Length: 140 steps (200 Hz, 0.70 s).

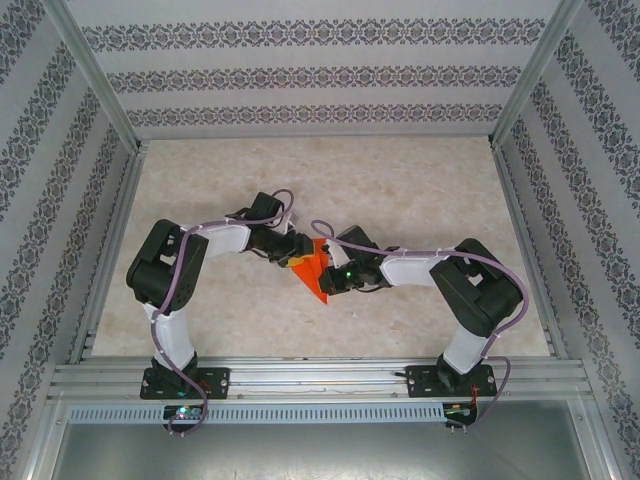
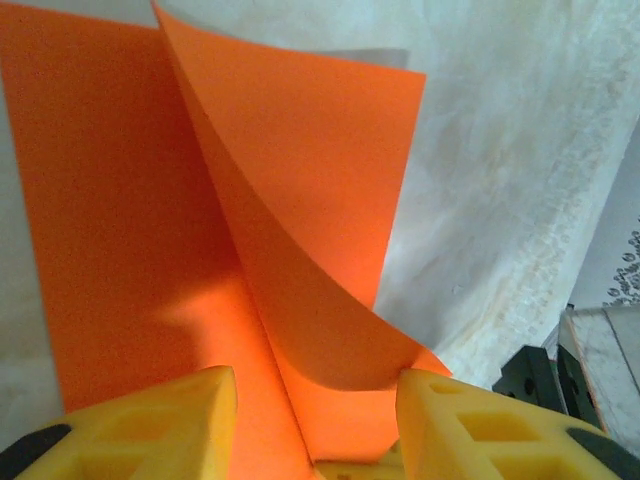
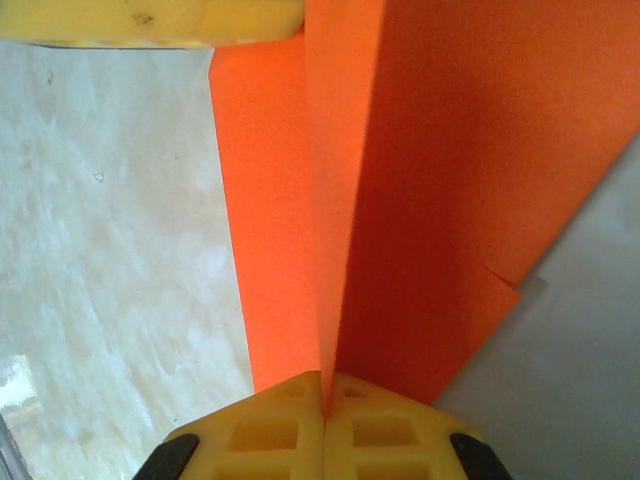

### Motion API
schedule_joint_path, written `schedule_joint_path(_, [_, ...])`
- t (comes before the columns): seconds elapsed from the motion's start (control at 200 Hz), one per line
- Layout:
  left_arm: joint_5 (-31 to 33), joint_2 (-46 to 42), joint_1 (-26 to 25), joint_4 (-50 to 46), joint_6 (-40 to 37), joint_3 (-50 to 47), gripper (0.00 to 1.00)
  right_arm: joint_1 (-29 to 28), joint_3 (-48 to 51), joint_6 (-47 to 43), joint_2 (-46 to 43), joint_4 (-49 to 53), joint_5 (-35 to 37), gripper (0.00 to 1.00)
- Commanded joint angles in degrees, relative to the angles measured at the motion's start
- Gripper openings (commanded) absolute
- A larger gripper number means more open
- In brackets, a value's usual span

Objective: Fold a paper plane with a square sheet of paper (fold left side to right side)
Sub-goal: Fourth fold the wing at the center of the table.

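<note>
1. Orange-red paper sheet [image 1: 312,268] at dead centre of the top view, on a pale marbled table [image 1: 400,180], wedged between the two gripper tips.
2. Partly folded. In the left wrist view, a flat layer across the left half of the frame, plus a second flap curling up from a centre crease toward the upper right, free edge lifted off the table.
3. In the right wrist view, standing on edge, running from bottom centre up to the top right. Small step in its edge at mid right, layers slightly offset there.
4. Right gripper [image 3: 325,380] at bottom centre of its own view: yellow tips pressed together, paper edge clamped in the seam.
5. Left gripper [image 2: 315,380] at the bottom edge of its own view: yellow fingers [image 2: 150,420] apart, straddling the crease. Curled flap touching the finger on the right of the frame, no pinch on the paper.
6. One yellow finger of the left gripper also along the top left of the right wrist view, just beside the sheet.
7. Top view: both arms bowing in from lower left and lower right, purple cables [image 1: 185,300] along them, bases bolted to an aluminium rail [image 1: 320,375] at the bottom.
8. Patterned striped walls [image 1: 300,75] on three sides of the table.
</note>
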<state>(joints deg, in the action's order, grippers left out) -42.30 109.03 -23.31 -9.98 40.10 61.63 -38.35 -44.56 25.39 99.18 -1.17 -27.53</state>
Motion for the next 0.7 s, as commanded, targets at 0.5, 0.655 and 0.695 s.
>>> schedule_joint_path(0.5, [6.0, 5.6, -0.7, -9.6, -4.1, 3.3, 0.46, 1.0, 0.2, 0.2, 0.4, 1.0, -1.6, 0.14])
schedule_joint_path(0.655, [6.4, 5.9, -0.8, -10.1, -4.3, 3.4, 0.46, 1.2, -0.6, 0.4, -0.1, 1.0, -2.6, 0.15])
schedule_joint_path(0.695, [6.4, 5.9, -0.8, -10.1, -4.4, 3.4, 0.46, 1.3, -0.7, 0.4, -0.3, 1.0, -2.7, 0.15])
